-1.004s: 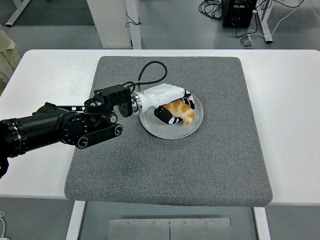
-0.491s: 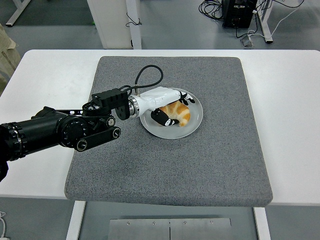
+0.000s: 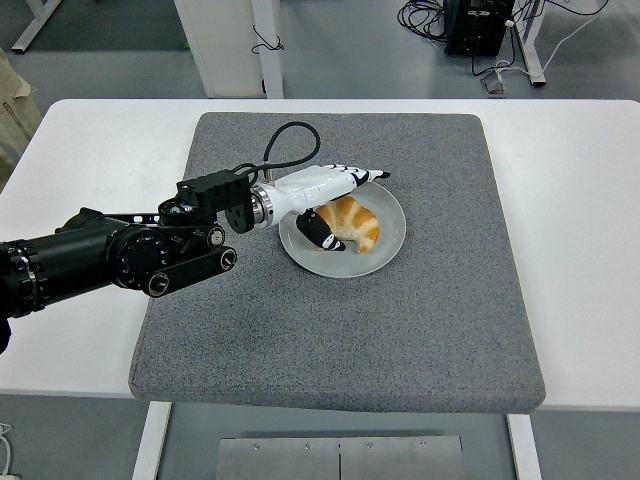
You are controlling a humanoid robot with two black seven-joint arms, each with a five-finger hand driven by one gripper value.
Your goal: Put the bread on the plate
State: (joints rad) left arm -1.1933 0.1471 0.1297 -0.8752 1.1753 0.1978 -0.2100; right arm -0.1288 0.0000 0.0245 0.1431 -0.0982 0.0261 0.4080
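Head view: the golden-brown, crescent-shaped bread (image 3: 352, 223) lies on the round whitish plate (image 3: 392, 237), which sits on the square grey felt mat (image 3: 420, 330) covering the middle of the white desk (image 3: 585, 210). The robot's left hand (image 3: 335, 200), white-shelled with black finger pads, reaches in over the plate's left rim from the black arm (image 3: 110, 255) that enters at the left edge.

A second ago the fingers were wrapped over the top of the bread, and half a second ago they were only beginning to lift. Now the upper fingers (image 3: 365, 176) are stretched out straight above the plate's far rim, clear of the bread, while the thumb (image 3: 325, 232) lies low beside the bread's left end; whether it touches the crust cannot be told. So the hand has opened and holds nothing. The bread itself has barely shifted across the three moments and rests with its whole length inside the rim.

That reads as a completed release: the placement looks done, and what probably remains is drawing the hand back without nudging the bread. The right arm is not in view.
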